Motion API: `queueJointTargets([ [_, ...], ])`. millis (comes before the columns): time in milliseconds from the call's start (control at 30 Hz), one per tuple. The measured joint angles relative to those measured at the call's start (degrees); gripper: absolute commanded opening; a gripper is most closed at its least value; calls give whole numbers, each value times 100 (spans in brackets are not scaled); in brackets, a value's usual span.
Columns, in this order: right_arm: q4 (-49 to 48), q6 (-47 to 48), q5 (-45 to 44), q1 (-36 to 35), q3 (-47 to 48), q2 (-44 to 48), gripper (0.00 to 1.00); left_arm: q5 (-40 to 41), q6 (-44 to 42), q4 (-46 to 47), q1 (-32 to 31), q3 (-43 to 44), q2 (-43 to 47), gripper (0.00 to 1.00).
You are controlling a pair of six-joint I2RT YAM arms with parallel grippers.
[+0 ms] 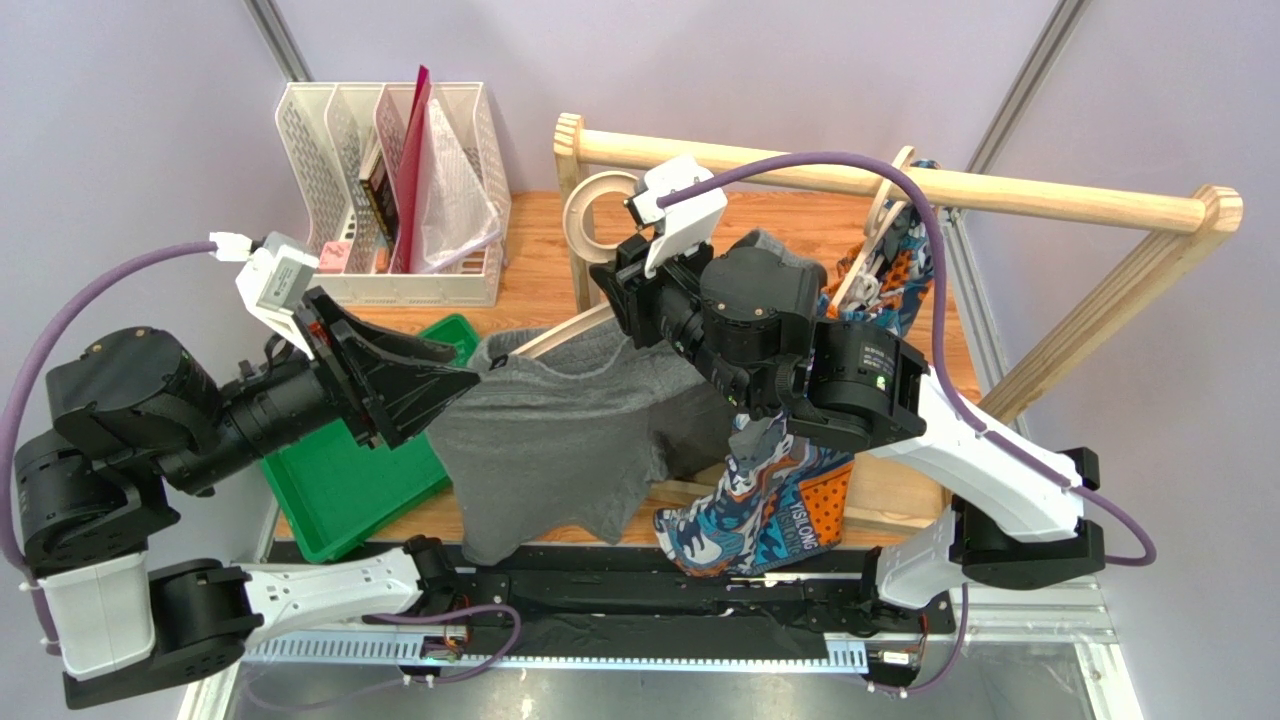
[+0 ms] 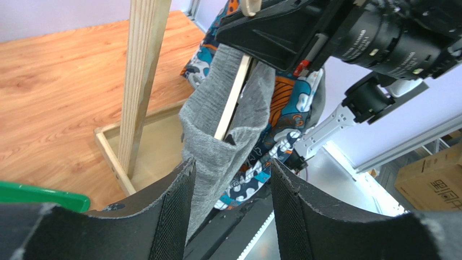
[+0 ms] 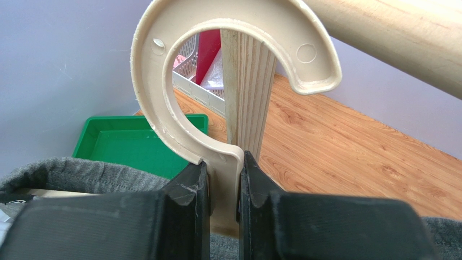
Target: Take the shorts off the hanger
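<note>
The heather grey shorts [image 1: 571, 435] hang on a beige hanger [image 1: 601, 210] over the table's front; they also show in the left wrist view [image 2: 217, 141]. My right gripper [image 1: 622, 294] is shut on the hanger's neck [image 3: 223, 173], just below its hook [image 3: 162, 81]. My left gripper [image 1: 455, 378] is open at the shorts' left edge. In its wrist view the grey cloth lies between the jaws, against the left finger [image 2: 173, 216]. The patterned shorts [image 1: 766, 510] hang below my right arm and show behind the grey pair [image 2: 282, 108].
A wooden rack rail [image 1: 962, 188] runs across the back, with its post [image 3: 244, 97] close behind the hook. A green tray [image 1: 353, 480] lies at the left. A white file holder [image 1: 391, 165] stands at the back left. More patterned cloth [image 1: 899, 278] hangs by a second hanger.
</note>
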State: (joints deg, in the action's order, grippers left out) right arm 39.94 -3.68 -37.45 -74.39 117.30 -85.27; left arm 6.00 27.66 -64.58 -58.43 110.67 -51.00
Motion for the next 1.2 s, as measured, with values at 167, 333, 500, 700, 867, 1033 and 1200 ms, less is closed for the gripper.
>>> queueJointTargets([
  [167, 2, -13, 2, 0, 0, 9, 0, 61, 39, -101, 0, -173, 0, 58],
  [333, 2, -20, 2, 0, 0, 31, 0, 59, 52, -107, 0, -240, -37, 54],
  [500, 4, -42, 2, 0, 0, 37, 0, 79, 52, -92, 0, -240, -48, 54],
  [700, 4, -85, 42, 7, 0, 42, 0, 125, 44, -85, 0, -205, -94, 56],
  [867, 7, -103, 66, 7, 0, 42, 0, 203, 44, -83, 0, -175, -190, 47],
  [1033, 9, -118, 111, 7, 0, 42, 0, 280, 13, -81, 0, -55, -337, 21],
  [1200, 4, -127, 111, 7, 0, 48, 0, 382, 17, -81, 0, -15, -369, 0],
])
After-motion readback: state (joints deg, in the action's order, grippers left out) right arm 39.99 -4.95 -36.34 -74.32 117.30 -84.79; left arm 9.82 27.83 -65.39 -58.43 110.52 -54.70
